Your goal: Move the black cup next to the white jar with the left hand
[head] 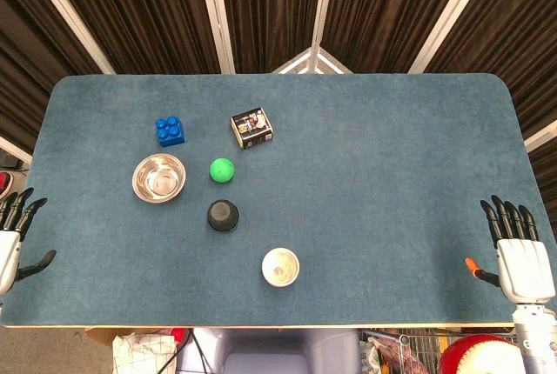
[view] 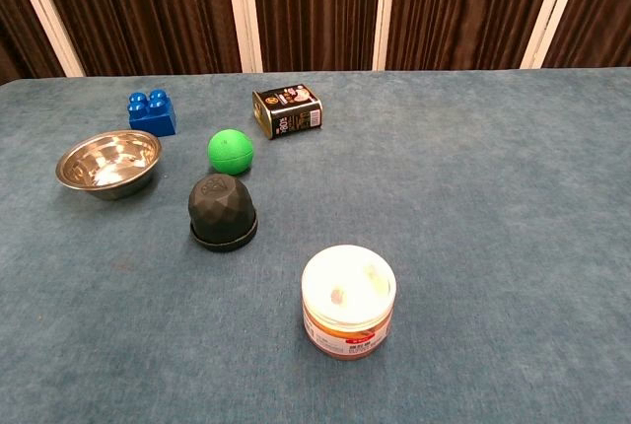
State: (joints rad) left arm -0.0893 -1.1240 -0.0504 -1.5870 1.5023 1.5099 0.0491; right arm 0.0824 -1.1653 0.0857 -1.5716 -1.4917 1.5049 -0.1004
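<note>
Resting untouched, upside down near the green ball, the black cup awaits your empty, spread left hand, the whole move to the white jar undone

A broad table covered in blue felt-like cloth carries six small things, all on its left half. A blue toy brick and a dark printed tin sit farthest back, with a steel bowl and green ball nearer. The black cup stands upside down just in front of the ball, and the white jar stands nearest the front edge.
</note>
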